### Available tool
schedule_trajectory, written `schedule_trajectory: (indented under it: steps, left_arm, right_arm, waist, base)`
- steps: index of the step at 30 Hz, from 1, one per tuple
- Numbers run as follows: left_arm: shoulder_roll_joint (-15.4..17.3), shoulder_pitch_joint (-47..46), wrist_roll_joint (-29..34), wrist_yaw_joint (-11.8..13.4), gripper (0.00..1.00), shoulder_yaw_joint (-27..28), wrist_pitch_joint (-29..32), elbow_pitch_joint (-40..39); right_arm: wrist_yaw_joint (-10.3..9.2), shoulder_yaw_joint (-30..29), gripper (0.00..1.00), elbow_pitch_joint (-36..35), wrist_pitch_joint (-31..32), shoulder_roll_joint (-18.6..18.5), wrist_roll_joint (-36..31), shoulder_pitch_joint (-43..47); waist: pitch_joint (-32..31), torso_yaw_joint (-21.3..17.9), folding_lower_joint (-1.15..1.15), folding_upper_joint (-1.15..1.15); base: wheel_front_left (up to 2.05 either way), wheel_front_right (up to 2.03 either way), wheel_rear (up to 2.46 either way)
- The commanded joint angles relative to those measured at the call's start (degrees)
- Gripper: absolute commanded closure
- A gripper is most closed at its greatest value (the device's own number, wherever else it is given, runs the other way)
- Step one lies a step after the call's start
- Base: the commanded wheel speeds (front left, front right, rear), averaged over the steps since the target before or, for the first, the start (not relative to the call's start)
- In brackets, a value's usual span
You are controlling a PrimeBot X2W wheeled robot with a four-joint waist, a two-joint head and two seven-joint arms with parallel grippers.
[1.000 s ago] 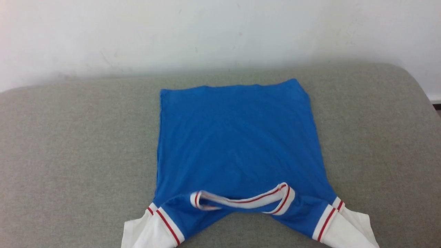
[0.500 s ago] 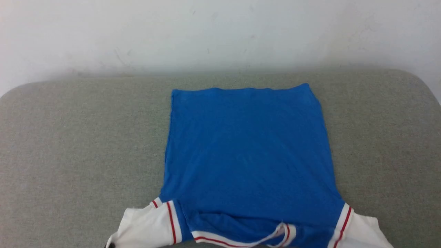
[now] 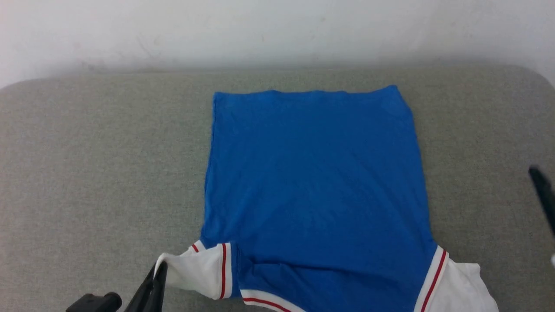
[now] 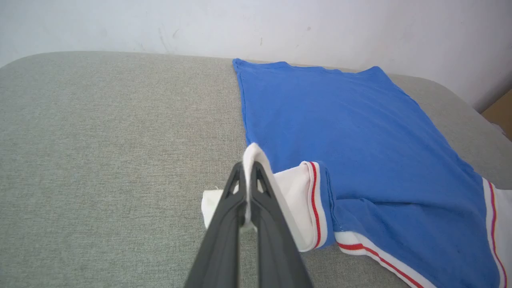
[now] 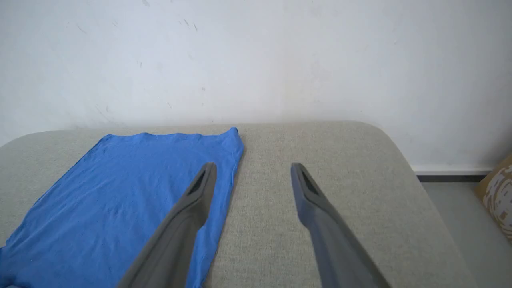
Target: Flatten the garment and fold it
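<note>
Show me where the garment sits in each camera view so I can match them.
Head view: garment in the centre, reaching the bottom edge.
Left wrist view: garment in the right half, white sleeve pinched by the shut left end effector.
Right wrist view: garment at lower left, partly behind a finger of the open right end effector.
Shared landmark: far hem on the grey cushion, below the white wall.

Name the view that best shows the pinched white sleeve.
The left wrist view: the white sleeve sits mid-frame, its edge pinched in the shut left tool. The head view catches the sleeve small, at its bottom edge. The right wrist view gives the blue body of the garment.
</note>
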Motion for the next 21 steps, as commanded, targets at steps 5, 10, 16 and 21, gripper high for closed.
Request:
schedule_trajectory:
  steps: [5,10,16,21]
  left_arm:
    - [-0.5,-3.7,2.0,0.5,1.00,-1.5,0.3,-1.6]
    - [-1.4,-7.2,3.7,0.1,1.00,-3.8,0.5,-2.6]
    - [-2.7,-10.8,5.8,0.0,1.00,-6.1,0.8,-4.5]
    - [-4.1,-14.0,7.4,-0.4,1.00,-8.4,0.5,-5.2]
  right_arm:
    - [-0.05,1.5,0.00,1.8,4.6,-1.9,-1.8,-15.2]
    - [-0.05,3.5,0.00,11.0,10.1,-1.7,-8.8,-30.5]
    - [-0.05,3.0,0.00,23.0,17.5,2.2,-16.7,-43.0]
    - [-0.05,2.1,0.00,29.9,18.6,2.3,-21.3,-49.5]
  waist:
    - [5.4,1.4,-0.01,0.00]
    - [10.1,3.8,-0.01,0.00]
    - [15.6,7.3,-0.01,0.00]
    - [20.4,10.5,-0.01,0.00]
  base:
    - [0.00,0.00,0.00]
    - [0.00,0.00,0.00]
    - [0.00,0.00,0.00]
    - [0.00,0.00,0.00]
